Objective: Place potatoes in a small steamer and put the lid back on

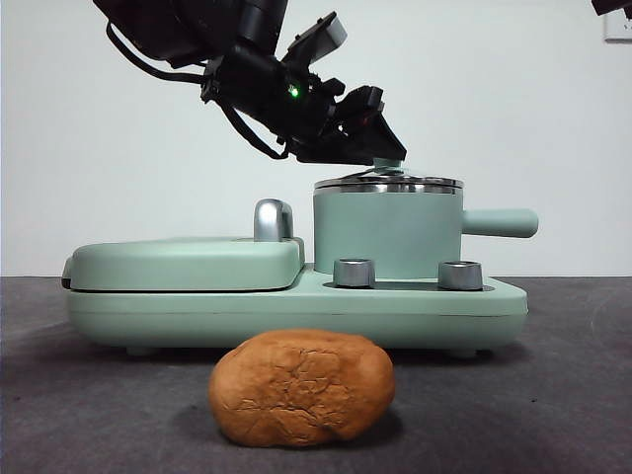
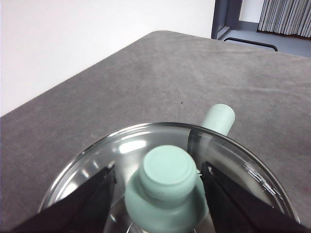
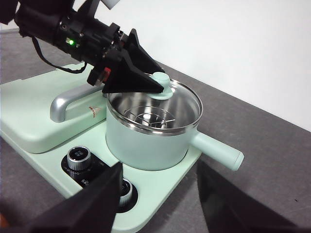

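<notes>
Potato (image 1: 301,387) lies on the grey worktop (image 1: 573,395) in front of the appliance base (image 1: 296,311), untouched. Small steamer (image 1: 387,234) sits on the base, side handle (image 1: 499,222) sticking out, glass lid (image 3: 167,104) on its rim. Left gripper (image 2: 158,177) is down at the lid, fingers (image 2: 92,196) apart on either side of the mint knob (image 2: 167,172), close but not clamped. Right gripper (image 3: 158,196) hangs high, off to the right, fingers spread, holding nothing.

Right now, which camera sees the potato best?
The front view: the potato lies whole and close on the table, in front of the green cooker base. Neither wrist view shows more than a sliver of it; the left looks down on the lid, the right at the steamer.
</notes>
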